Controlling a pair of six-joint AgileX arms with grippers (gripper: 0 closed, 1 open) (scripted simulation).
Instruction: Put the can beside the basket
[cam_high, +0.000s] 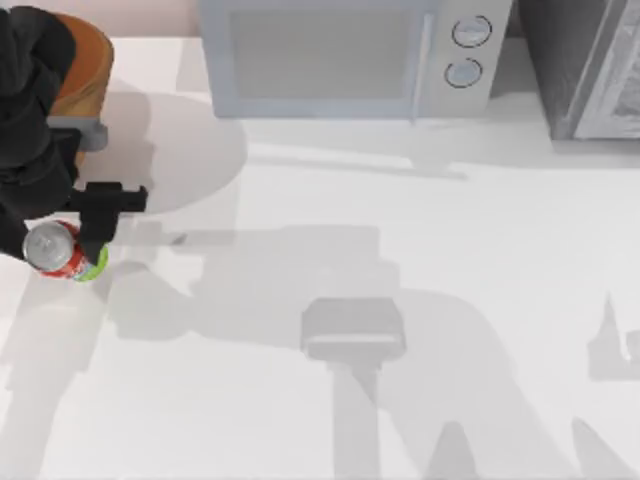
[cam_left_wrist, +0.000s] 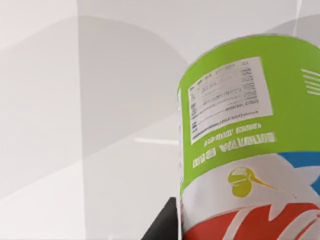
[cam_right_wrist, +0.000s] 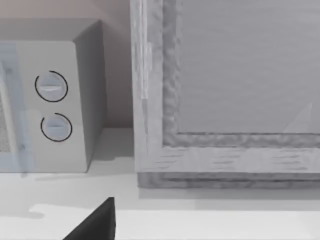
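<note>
The can (cam_left_wrist: 250, 150) carries print, but none of it can be read. In the left wrist view its green part bears a white panel of fine lines of print, too small to make out. Next to that panel, toward the can's red band, run two lines of white lettering, seen upside down and blurred, with no word legible. The microwave (cam_right_wrist: 55, 100) behind the can has two round dials with no numbers or marks that can be read.

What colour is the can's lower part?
Bright green, clearest on the can in the left wrist view.
</note>
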